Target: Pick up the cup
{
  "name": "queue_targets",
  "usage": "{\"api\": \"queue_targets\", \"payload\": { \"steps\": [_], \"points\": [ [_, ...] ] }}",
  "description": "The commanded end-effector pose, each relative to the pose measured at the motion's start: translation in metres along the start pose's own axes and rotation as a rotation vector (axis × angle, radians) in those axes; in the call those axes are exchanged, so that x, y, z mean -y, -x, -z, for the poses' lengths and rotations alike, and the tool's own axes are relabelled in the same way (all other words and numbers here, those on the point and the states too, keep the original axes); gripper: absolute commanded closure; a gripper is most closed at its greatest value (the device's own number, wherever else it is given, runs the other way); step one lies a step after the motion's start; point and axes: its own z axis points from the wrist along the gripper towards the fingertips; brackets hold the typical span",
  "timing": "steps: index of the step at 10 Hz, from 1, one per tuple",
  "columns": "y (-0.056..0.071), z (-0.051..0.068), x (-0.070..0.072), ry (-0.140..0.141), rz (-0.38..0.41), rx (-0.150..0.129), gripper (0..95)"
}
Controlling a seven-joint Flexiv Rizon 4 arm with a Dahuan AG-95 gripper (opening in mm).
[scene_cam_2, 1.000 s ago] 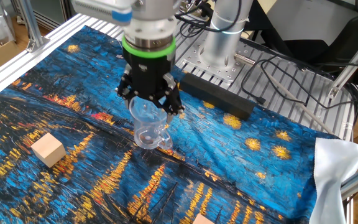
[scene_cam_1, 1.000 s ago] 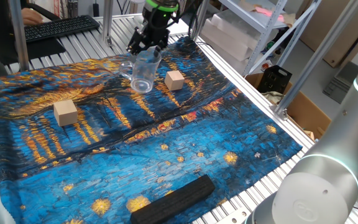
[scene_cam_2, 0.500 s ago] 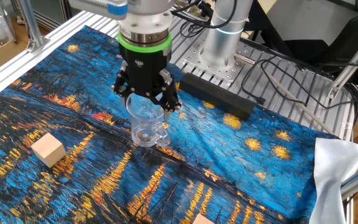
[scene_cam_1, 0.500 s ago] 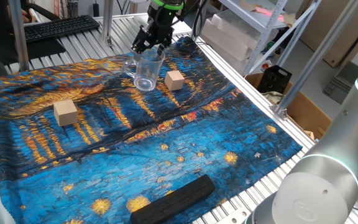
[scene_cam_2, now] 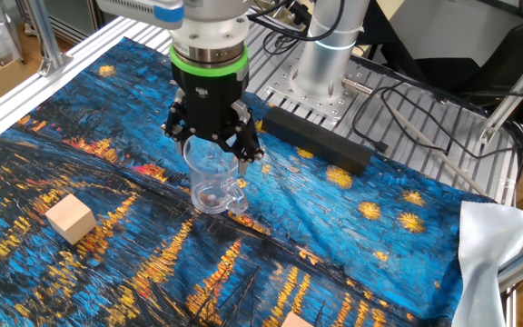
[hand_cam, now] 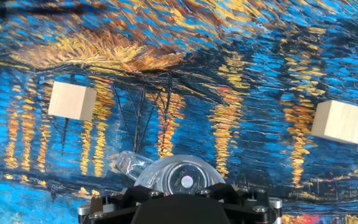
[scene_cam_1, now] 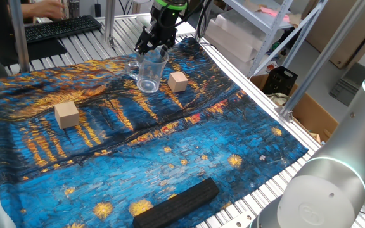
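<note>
The clear cup (scene_cam_1: pixel 149 73) with a small side handle hangs upright from my gripper (scene_cam_1: pixel 153 49), its base well above the middle of the blue painted cloth (scene_cam_1: pixel 170 145). In the other fixed view the gripper (scene_cam_2: pixel 211 153) is shut on the rim of the cup (scene_cam_2: pixel 211 184), with the handle pointing to the right. In the hand view the cup (hand_cam: pixel 180 177) sits right under the gripper housing (hand_cam: pixel 179 205), its handle (hand_cam: pixel 127 165) to the left. The fingertips themselves are hidden.
Two tan wooden cubes (scene_cam_1: pixel 178 81) (scene_cam_1: pixel 66 114) lie on the cloth, one close to the right of the cup. A black bar (scene_cam_1: pixel 177 201) lies near the front edge. A keyboard (scene_cam_1: pixel 59 28) and metal frame posts stand behind. A white rag (scene_cam_2: pixel 493 254) lies at the edge of the cloth.
The gripper has moved a little sideways with the cup in it over the last second. The cup has stayed at the same height. The cubes have not moved.
</note>
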Motion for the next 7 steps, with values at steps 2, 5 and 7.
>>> {"api": "queue_targets", "payload": {
  "steps": [2,5,7],
  "points": [
    [0.0005,0.0002,0.0007,-0.002,-0.028,-0.005,95.0],
    [0.0006,0.0003,0.0009,-0.008,-0.035,-0.006,95.0],
    [0.0006,0.0003,0.0009,-0.014,-0.037,-0.007,95.0]
  ]
}}
